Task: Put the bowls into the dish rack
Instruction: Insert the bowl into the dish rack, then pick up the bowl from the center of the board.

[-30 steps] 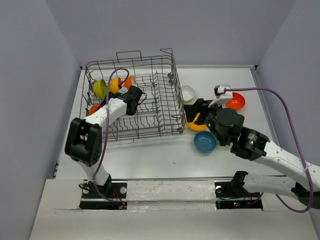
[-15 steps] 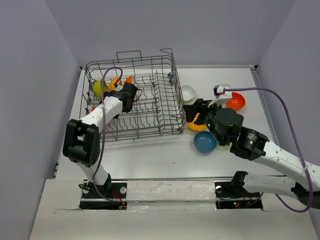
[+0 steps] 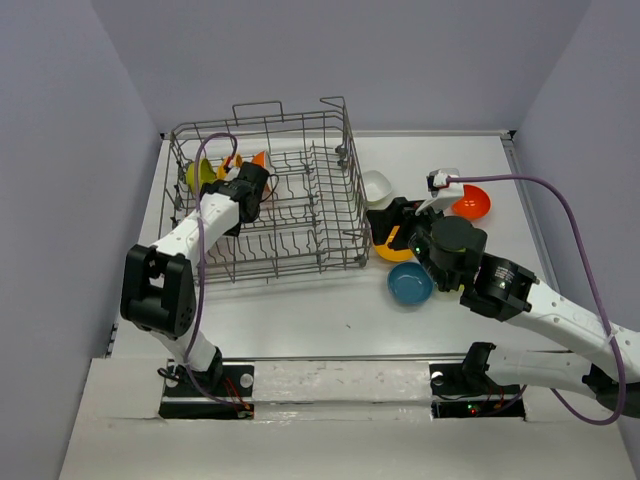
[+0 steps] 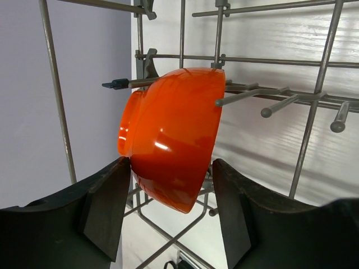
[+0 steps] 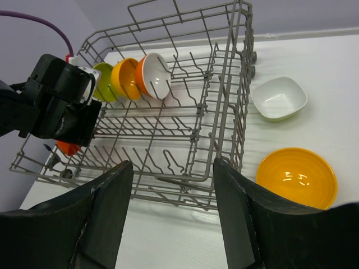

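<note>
Top view: left gripper (image 3: 247,186) deep in dish rack (image 3: 330,215), near-left part. Teal bowl (image 3: 410,285) plus three more loose on white table (image 3: 300,310), right of rack, so right arm's side.

Left wrist: fingers (image 4: 106,207) spread. Red-orange bowl (image 4: 171,137) stands on edge between tines, mouth toward right, not clamped.

Right wrist: right gripper (image 5: 171,224) wide open, empty. Orange-yellow bowl (image 5: 296,176) sits mouth-up ahead-right, just past rack corner. Lilac walls (image 3: 60,200) close in.

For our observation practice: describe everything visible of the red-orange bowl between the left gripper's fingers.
The red-orange bowl is glossy, smooth, round, with a small foot ring. It stands on edge inside the dish rack, foot toward the wall, a tine at its rim. The left gripper brackets its lower part; actual grip is unclear.
</note>
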Available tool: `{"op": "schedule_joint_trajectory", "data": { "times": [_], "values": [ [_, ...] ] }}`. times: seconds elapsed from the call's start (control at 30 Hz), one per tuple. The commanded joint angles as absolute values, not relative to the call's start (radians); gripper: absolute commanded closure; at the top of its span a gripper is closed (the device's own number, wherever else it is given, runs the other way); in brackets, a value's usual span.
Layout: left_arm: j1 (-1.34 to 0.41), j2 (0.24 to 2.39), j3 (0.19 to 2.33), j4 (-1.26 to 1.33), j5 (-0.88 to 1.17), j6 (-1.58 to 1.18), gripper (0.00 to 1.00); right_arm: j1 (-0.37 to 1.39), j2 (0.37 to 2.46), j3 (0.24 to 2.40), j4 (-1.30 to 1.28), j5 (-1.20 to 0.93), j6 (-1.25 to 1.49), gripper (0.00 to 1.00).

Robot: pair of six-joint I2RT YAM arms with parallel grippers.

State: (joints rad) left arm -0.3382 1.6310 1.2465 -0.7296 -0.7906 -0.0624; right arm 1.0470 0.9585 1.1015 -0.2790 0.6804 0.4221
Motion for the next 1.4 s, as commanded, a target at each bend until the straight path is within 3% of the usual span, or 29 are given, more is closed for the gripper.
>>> {"op": "schedule_joint_trajectory", "data": {
  "times": [0.0,0.17,0.73,1.17,1.37],
  "values": [
    [-0.347,1.569,1.275,-0.71,-0.727,-0.091,0.28,1.045,0.959,1.124,-0.258,0.693,0.422,0.36],
    [-0.347,1.539,1.279,-0.709,-0.721,-0.086,0.24,1.045,0.957,1.126,-0.261,0.699,0.42,0.35],
    [-0.368,1.41,1.301,-0.707,-0.732,-0.098,0.23,1.045,0.994,1.16,-0.268,0.742,0.416,0.36],
    [-0.567,1.23,1.262,-0.523,-0.684,-0.179,0.23,1.045,1.075,1.219,-0.29,1.098,0.361,0.31],
    [-0.623,1.132,1.207,-0.347,-0.618,-0.17,0.23,0.796,1.175,1.273,-0.386,1.051,0.425,0.31]
  ]
}}
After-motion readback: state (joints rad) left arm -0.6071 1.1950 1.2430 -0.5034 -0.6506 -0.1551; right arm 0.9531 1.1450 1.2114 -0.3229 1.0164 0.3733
